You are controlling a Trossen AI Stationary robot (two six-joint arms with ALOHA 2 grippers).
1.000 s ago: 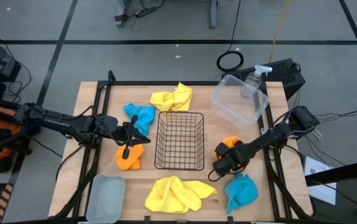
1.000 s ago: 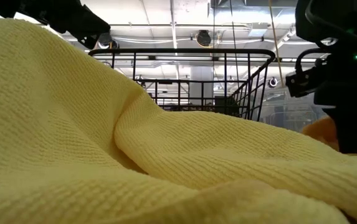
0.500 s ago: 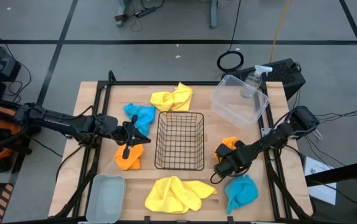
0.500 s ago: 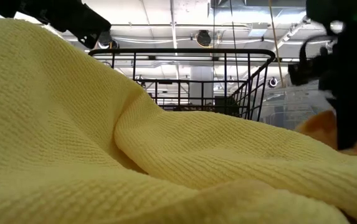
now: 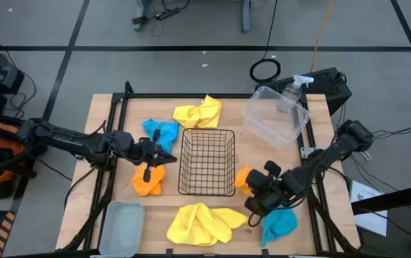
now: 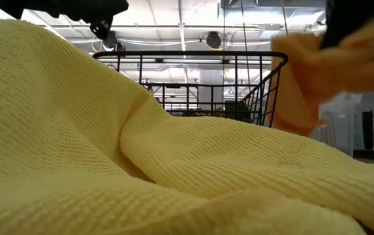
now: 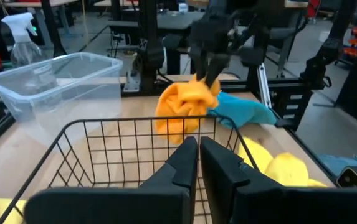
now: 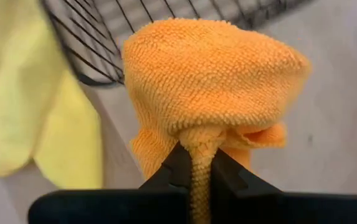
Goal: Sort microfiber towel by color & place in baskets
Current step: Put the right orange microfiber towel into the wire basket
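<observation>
Towels lie scattered over the wooden table (image 5: 101, 122) in three colours. Along the near edge sit a small pale grey-blue rectangular tray (image 5: 121, 228) at the left corner, a large bright yellow fuzzy towel (image 5: 204, 222) in the middle, and a teal-blue towel (image 5: 277, 223) to the right.

Just beyond that teal cloth, the right tool (image 5: 257, 188) is clamped on an orange fuzzy towel (image 5: 244, 178), its fingers pinching a gathered fold so that the cloth hangs bunched and clear of the table, close beside the right wall of the black wire-mesh rectangular basket (image 5: 207, 162) at the table's centre.

Left of the basket, the left tool (image 5: 156, 158) hovers with its fingers closed together and nothing between them, above a second orange towel (image 5: 148, 183) and near another teal-blue towel (image 5: 161, 132).

Toward the far edge lie a second yellow towel (image 5: 199, 112) and, at the far right corner, a clear plastic rounded tub (image 5: 275, 115) with a clear spray bottle (image 5: 291, 92) behind it.

Risks, as I judge them: the pinch holds only a narrow fold, so a quick swing could let the cloth slip free; the dangling bulk could snag on the basket's wire rim; and a low pass could drag the teal towel beneath.
</observation>
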